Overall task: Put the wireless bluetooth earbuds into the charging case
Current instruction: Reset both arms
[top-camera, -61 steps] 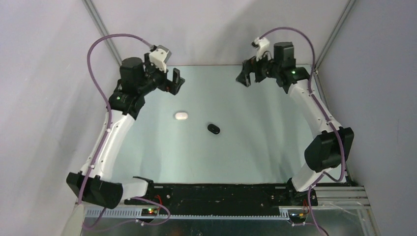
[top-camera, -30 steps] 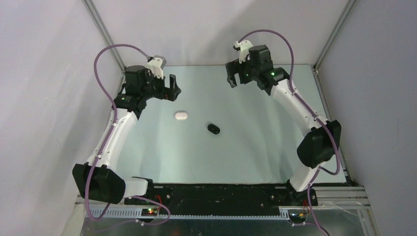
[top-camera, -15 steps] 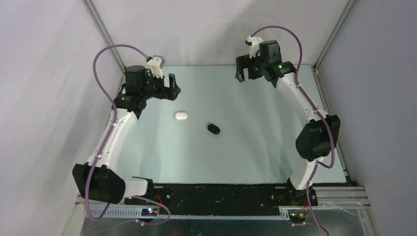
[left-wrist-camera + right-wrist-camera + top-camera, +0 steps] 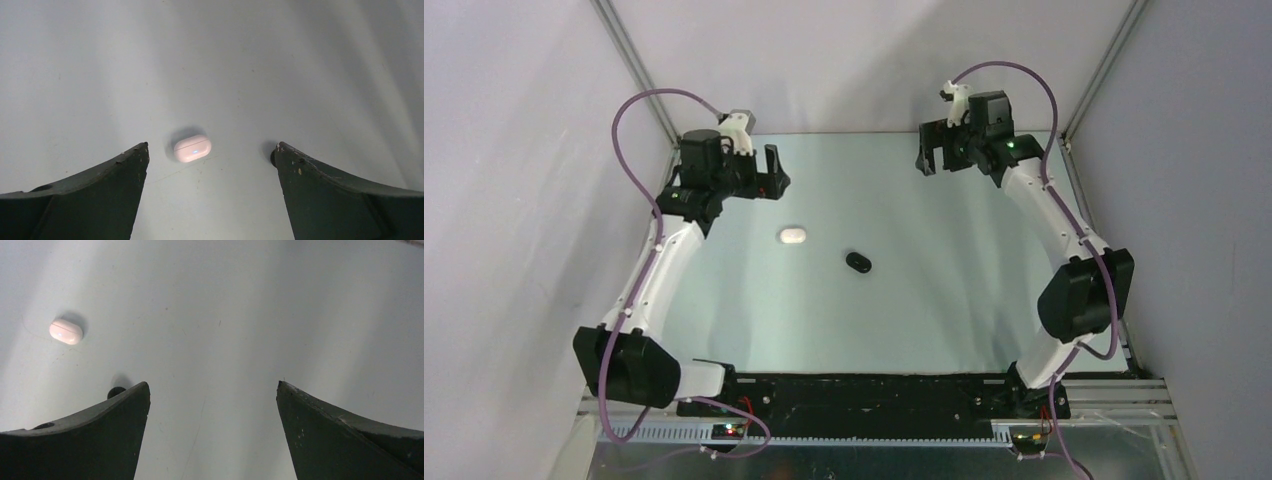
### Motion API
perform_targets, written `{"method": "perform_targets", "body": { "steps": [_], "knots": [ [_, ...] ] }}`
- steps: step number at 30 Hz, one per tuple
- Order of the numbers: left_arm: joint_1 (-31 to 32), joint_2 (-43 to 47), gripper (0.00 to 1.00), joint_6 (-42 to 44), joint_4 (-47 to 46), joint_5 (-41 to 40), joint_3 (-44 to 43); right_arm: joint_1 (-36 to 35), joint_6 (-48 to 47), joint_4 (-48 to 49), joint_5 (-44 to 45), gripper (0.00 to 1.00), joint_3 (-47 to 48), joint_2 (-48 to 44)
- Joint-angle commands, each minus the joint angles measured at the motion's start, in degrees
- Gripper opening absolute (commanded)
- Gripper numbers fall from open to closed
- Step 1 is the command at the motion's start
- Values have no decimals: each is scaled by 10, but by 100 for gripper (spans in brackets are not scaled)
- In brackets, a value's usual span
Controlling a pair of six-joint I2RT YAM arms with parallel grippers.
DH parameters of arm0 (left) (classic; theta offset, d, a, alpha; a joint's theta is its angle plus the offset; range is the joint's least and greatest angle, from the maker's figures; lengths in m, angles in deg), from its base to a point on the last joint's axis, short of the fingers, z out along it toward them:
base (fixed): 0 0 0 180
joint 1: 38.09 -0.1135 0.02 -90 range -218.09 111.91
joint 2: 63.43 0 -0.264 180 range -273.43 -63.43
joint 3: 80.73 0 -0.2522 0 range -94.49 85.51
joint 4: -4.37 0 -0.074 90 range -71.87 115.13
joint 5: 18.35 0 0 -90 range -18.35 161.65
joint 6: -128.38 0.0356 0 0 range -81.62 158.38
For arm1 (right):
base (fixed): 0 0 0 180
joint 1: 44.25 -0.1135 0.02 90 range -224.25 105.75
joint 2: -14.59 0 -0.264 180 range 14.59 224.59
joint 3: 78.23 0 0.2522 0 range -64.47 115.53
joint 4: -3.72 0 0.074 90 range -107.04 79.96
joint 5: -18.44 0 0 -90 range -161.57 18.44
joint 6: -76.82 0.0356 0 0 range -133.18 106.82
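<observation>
Plainly, the left tool (image 4: 771, 175) was the nearer one to the white case (image 4: 792, 235). That tool hung above the far-left part of the tabletop (image 4: 944, 280) with its fingers spread wide and nothing between them. The case lay on the surface just in front of it, toward the arm bases.

In the left wrist view the white case (image 4: 192, 148) sat between the two fingertips, a little toward the left one. Its long axis ran nearly along the line from finger to finger, tilted slightly. By my judgement, a straight descent would pinch it end to end, so a wrist turn would be needed to close across its narrow sides.

The right tool (image 4: 932, 153) was likewise wide open and empty, raised over the far-right part and well apart from both cases. The black case (image 4: 858, 262) lay near the middle, beside the white one and on the side nearer the bases. It was not clearly closer to either arm.

Both cases looked shut. No loose earbuds showed anywhere, and whether they sat inside could not be told.
</observation>
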Motion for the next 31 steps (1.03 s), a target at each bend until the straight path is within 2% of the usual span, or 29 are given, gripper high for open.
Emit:
{"method": "perform_targets", "body": {
  "steps": [1,6,7,9,13,15,18,23,25,31],
  "knots": [
    [-2,-1,100,15,51,47,-49,11,20,23,-15,99,-21,-41],
    [-36,-26,100,23,117,24,-165,26,46,28,-25,99,-5,-56],
    [-45,-28,100,19,119,16,-185,37,53,27,-23,99,17,-57],
    [-72,-37,100,13,118,6,-283,54,56,20,-24,99,72,-54],
    [-106,-50,100,29,118,-24,-372,79,47,25,-5,100,161,-46],
    [-107,-50,100,50,119,-32,-378,84,50,33,3,99,171,-47],
    [-108,-44,100,69,118,-34,-350,84,65,39,8,99,134,-52],
    [-107,-23,100,54,118,0,-251,65,76,42,78,99,44,-81],
    [-107,-17,100,34,118,27,-206,57,82,-11,121,99,21,-89],
    [-107,-29,100,4,118,38,-211,53,68,-28,67,99,20,-90]
  ]
}}
